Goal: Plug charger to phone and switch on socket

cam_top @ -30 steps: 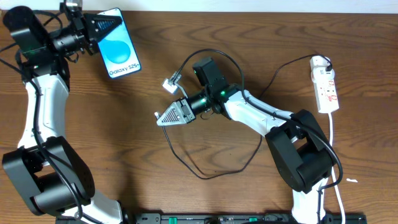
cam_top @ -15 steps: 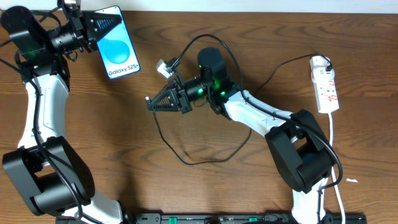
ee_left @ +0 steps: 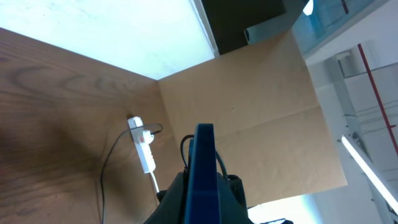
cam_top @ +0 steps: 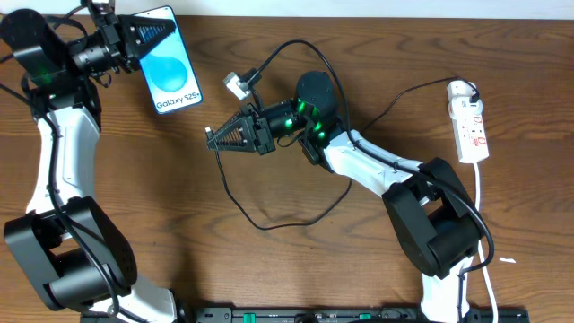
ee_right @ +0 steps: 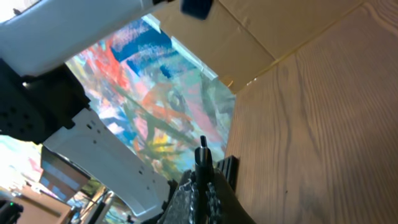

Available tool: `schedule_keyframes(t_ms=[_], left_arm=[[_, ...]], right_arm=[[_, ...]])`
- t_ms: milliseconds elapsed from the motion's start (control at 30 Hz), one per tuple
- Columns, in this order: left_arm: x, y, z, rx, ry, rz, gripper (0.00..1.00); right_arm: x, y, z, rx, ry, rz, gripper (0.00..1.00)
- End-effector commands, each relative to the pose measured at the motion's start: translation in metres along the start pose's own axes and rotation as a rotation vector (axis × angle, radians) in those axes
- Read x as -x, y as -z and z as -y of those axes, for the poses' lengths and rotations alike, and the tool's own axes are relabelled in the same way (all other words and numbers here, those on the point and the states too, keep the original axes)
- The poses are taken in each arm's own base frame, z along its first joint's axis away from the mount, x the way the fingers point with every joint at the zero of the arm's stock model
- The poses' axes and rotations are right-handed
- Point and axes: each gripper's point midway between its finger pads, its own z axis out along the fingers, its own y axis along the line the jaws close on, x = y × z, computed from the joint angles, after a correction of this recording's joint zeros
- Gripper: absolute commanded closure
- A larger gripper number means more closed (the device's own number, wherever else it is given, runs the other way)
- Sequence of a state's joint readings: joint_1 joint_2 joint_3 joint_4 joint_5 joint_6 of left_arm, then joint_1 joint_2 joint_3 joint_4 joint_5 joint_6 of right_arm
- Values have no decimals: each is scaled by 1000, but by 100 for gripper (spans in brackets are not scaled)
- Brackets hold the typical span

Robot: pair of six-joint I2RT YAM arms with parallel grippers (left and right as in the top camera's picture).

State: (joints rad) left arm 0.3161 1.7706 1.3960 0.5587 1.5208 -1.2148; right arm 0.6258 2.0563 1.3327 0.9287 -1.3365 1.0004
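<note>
My left gripper (cam_top: 143,38) is shut on the phone (cam_top: 170,65), holding it raised at the far left with its blue "Galaxy S25+" screen facing up. In the left wrist view the phone (ee_left: 205,171) shows edge-on between my fingers. My right gripper (cam_top: 215,138) is shut on the charger plug tip (ee_right: 202,149), which sticks out past the fingertips and points left toward the phone. The thin black charger cable (cam_top: 269,220) loops over the table below the right arm. The white socket strip (cam_top: 472,126) lies at the far right; it also shows in the left wrist view (ee_left: 144,146).
A small white camera with a black cable is mounted above the right gripper. A brown cardboard wall (ee_left: 261,118) stands behind the table. A white cord (cam_top: 481,215) runs down from the socket.
My right gripper has swung up and to the left with the plug tip, closer to the phone. The cable loop followed it. The left arm and phone stayed nearly still.
</note>
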Motion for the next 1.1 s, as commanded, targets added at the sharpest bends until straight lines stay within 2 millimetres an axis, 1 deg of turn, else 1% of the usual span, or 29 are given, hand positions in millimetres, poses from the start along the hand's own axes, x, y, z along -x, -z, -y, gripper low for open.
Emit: schedule_keyframes(t_ms=[0, 100, 267, 467, 667, 933, 1067], left_arm=[[-5, -9, 25, -21, -87, -34, 93], [-8, -16, 27, -28, -102, -47, 93], [-9, -20, 27, -30, -130, -46, 93], [-6, -20, 26, -25, -138, -29, 93], [-1, -21, 25, -18, -136, -3, 93], [-9, -34, 28, -33, -136, -33, 93], [-10, -35, 28, -34, -146, -36, 93]], right_arm=[[4, 0, 2, -6, -27, 23, 99], [6, -1, 0, -2, -7, 26, 99], [5, -1, -2, 2, 25, 23, 99], [8, -1, -6, 10, 79, 30, 99], [9, -1, -5, 6, 104, 37, 99], [16, 0, -2, -16, 111, 73, 99], [17, 3, -1, -20, 116, 77, 99]])
